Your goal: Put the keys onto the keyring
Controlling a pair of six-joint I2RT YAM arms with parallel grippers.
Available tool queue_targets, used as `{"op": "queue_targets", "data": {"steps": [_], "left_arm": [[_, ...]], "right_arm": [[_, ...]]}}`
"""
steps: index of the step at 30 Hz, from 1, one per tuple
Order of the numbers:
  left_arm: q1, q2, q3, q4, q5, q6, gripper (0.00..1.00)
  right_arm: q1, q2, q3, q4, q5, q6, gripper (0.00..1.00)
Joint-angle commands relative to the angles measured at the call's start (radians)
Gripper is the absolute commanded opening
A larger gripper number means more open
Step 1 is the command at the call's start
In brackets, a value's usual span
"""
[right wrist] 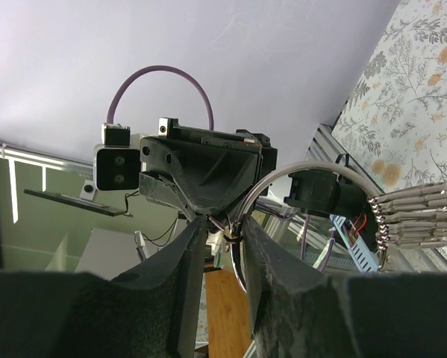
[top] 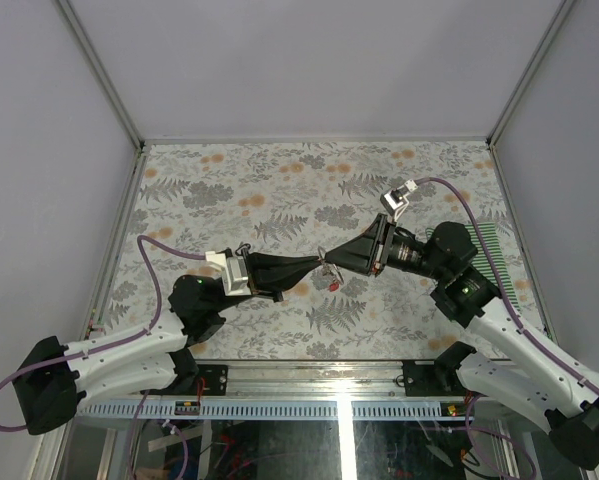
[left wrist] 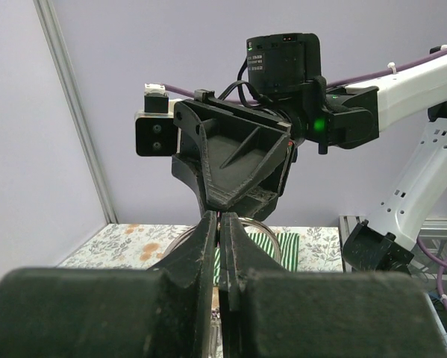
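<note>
On the left end effector (top: 317,266), fingers (left wrist: 197,257) pressed flat together. Keyring pinched there. Tip to tip with the right end effector (right wrist: 223,235), up in the air over the middle of the bench (top: 279,190). On that right one, fingers (right wrist: 264,268) a bit apart, with a small gap between. Thin silver keyring (right wrist: 305,168) right at that gap, touching the tips, then curving up and away in a loop. Silver keys (right wrist: 421,216) bunched side by side on the far part of the loop. Small red tag (top: 334,284) dangling just under the two tips.
</note>
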Motion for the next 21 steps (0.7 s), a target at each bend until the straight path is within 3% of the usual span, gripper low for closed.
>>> {"op": "queue_targets", "data": {"steps": [1,8,18,21], "left_arm": [[-0.002,0.003,0.037,0.084,0.007,0.025,0.0],[-0.001,0.004,0.037,0.079,0.014,0.021,0.0],[-0.001,0.005,0.04,0.063,0.007,0.008,0.0],[-0.001,-0.007,0.043,0.021,-0.003,-0.003,0.09]], "right_arm": [[0.001,0.007,0.006,0.082,-0.042,0.015,0.31],[0.001,0.011,0.007,0.088,-0.043,0.018,0.26],[0.001,0.004,0.003,0.106,-0.045,0.009,0.02],[0.001,-0.011,-0.002,0.093,-0.017,-0.013,0.0]]}}
